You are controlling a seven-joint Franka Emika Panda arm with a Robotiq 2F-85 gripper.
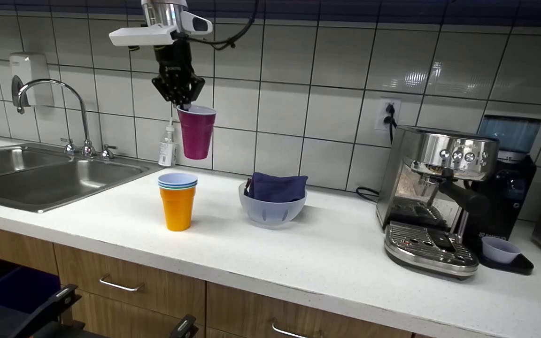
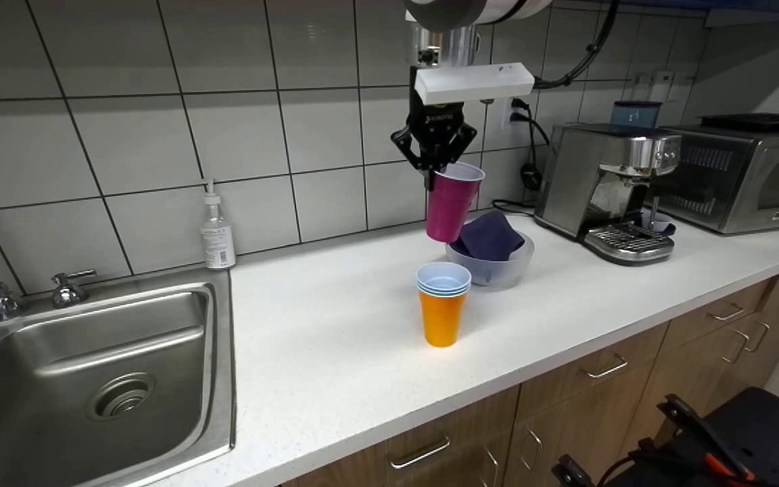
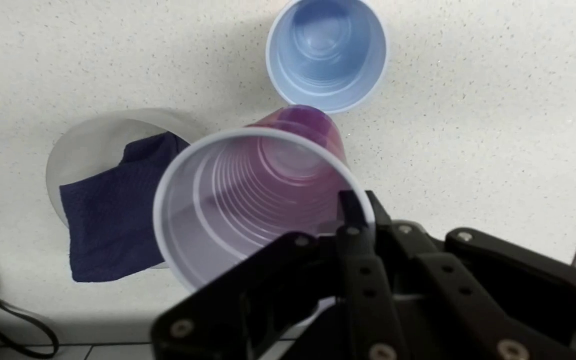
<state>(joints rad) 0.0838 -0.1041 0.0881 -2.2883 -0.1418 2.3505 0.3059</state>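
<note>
Clearly, we are seeing the jaws clamping the rim of a magenta cup (image 1: 196,134), one jaw sitting inside its wall and the other pressing from outside. The magenta cup is hanging over the bench (image 2: 335,352), tilting slightly, its pale mouth facing up. Near it, lower down and slightly closer to the bench's front edge, a stack of cups (image 1: 178,206), orange on the outside, is standing upright; in the wrist view we are looking down into its pale blue topmost cup (image 3: 328,57). Toward the back edge, a translucent bowl (image 1: 270,214) is resting near the stack and holding a dark blue cloth (image 1: 277,188), which is reaching past its rim.

Farther along the back edge, we are finding an espresso machine (image 2: 569,182) with a dark grinder (image 1: 514,183) standing just beside it, and a boxy steel appliance (image 2: 727,182) sitting toward the far back corner. At the opposite end, a steel sink (image 2: 224,352) is sitting in the bench, and a pump bottle (image 2: 218,237) is standing at its rear corner.
</note>
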